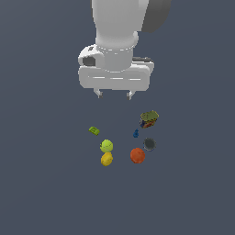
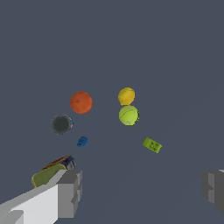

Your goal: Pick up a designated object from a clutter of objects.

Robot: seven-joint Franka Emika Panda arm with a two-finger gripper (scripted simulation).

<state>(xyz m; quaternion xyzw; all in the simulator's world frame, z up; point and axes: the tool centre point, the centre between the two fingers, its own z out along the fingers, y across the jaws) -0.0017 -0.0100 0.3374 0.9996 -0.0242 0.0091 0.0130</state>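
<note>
A: Flat, even, dimmish light; the dark slate ground [image 1: 46, 193] shows no cast shadows or glare.

B: Soft renders, no edge distortion; large and small items look coarse and pixelated.

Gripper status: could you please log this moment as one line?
gripper open, empty | above clutter | blue piece untouched, between box and grey disc

Tiny piece [image 1: 136, 133] between box [image 1: 149, 119], disc [image 1: 149, 144].
</note>
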